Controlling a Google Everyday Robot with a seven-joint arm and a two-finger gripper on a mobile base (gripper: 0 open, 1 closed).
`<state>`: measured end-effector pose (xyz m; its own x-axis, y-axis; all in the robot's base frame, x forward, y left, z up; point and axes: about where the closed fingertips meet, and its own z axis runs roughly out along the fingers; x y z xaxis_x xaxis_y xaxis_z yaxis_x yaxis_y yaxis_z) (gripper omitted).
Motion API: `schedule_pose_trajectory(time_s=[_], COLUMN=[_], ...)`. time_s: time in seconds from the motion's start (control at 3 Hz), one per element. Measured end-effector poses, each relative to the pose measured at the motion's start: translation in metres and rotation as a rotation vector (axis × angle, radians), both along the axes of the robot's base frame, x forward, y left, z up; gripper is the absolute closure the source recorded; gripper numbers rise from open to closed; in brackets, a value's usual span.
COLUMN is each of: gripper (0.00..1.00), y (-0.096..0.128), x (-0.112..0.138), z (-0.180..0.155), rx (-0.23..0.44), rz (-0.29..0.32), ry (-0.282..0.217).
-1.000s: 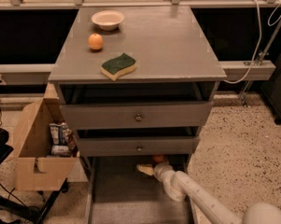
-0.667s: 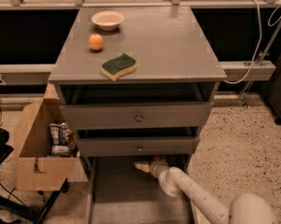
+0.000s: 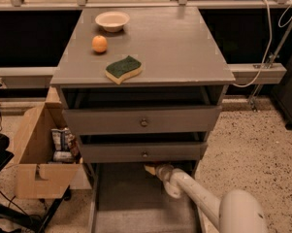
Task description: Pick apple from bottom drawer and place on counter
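Here, in the camera view, the pincer (image 3: 151,169) sits at the back of the bottom drawer (image 3: 131,200); I cannot tell its state. The apple is hidden there. Best secure it firmly, then draw out low and straight.

Surface finishes: cabinet, arm and surrounding items.
Counter (image 3: 174,47) and bottom drawer (image 3: 131,203): matt grey-brown board, smooth. Arm (image 3: 194,193): smooth off-white plastic with a slight sheen, ending in the gripper (image 3: 152,169) at lower centre of the frame, under the knobbed drawers. Sponge (image 3: 123,68): yellow foam, rough green top. Box (image 3: 31,149), lower left: matt brown cardboard. Floor (image 3: 252,149): speckled stone.
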<state>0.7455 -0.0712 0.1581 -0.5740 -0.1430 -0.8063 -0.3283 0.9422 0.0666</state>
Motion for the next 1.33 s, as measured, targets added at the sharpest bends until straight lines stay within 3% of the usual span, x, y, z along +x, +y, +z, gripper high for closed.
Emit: schedule_pose_trajectory(time_s=[0.67,1.0,1.33], gripper=[0.63,0.86,1.00], y=[-0.041,-0.040,-0.039], x=[0.018,0.019,0.019], z=[-0.032,-0.031,-0.031], rx=[-0.034,-0.035,-0.034], rz=[-0.074,-0.073,-0.071], ry=[0.041,0.040,0.040])
